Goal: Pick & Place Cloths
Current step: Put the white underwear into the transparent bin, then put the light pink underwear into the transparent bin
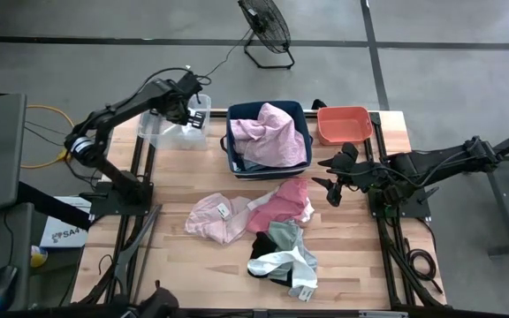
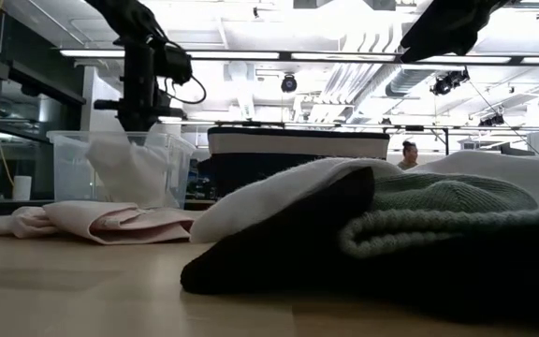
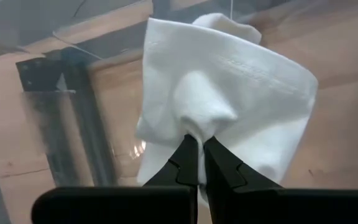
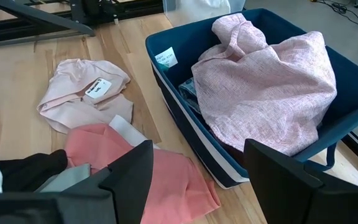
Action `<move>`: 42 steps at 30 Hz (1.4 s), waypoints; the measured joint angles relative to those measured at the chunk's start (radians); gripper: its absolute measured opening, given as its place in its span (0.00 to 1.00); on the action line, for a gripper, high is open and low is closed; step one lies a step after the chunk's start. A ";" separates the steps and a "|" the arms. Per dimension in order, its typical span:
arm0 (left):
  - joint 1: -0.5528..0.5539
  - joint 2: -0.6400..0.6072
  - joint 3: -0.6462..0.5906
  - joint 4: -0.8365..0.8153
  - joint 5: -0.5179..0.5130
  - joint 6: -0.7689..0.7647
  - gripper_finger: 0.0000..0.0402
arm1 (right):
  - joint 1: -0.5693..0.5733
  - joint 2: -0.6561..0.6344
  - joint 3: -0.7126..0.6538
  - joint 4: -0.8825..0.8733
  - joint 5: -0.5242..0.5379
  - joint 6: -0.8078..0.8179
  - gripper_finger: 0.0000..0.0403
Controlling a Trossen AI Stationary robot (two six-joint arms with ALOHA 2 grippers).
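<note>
Now, risk: soft white cloth (image 3: pixel 229 93) may snag the clear plastic bin (image 1: pixel 159 134) rim (dangling low).
Left gripper (image 3: pixel 199 152): pinching it.
Right gripper (image 4: pixel 194 165): spread, empty.

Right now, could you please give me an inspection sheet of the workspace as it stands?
Surface: wooden table, cloths in front.
Job's things: white cloth hanging in the clear bin; pink cloth heaped in the navy bin; light pink cloth, hot pink cloth and a grey, black and white pile on the table.
Clutter: coral bin, seemingly empty.
Grippers: left gripper shut on the white cloth; right gripper open, holding nothing, beside the navy bin.
Cables: yellow cable off the table's left.
Surroundings: floor fan; person far behind.
</note>
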 joint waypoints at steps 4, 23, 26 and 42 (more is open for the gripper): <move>0.000 0.005 0.000 0.007 0.002 0.017 0.01 | 0.000 0.000 0.000 0.000 0.000 0.000 0.60; -0.001 -0.037 0.013 -0.002 0.031 0.082 0.41 | 0.000 0.000 0.000 0.000 0.000 0.003 0.60; -0.001 -0.072 0.036 -0.007 0.031 0.088 0.41 | 0.000 0.000 0.000 0.000 0.000 0.003 0.60; -0.170 -0.208 0.095 -0.038 0.155 0.103 0.42 | 0.000 0.000 0.000 0.000 0.000 0.008 0.60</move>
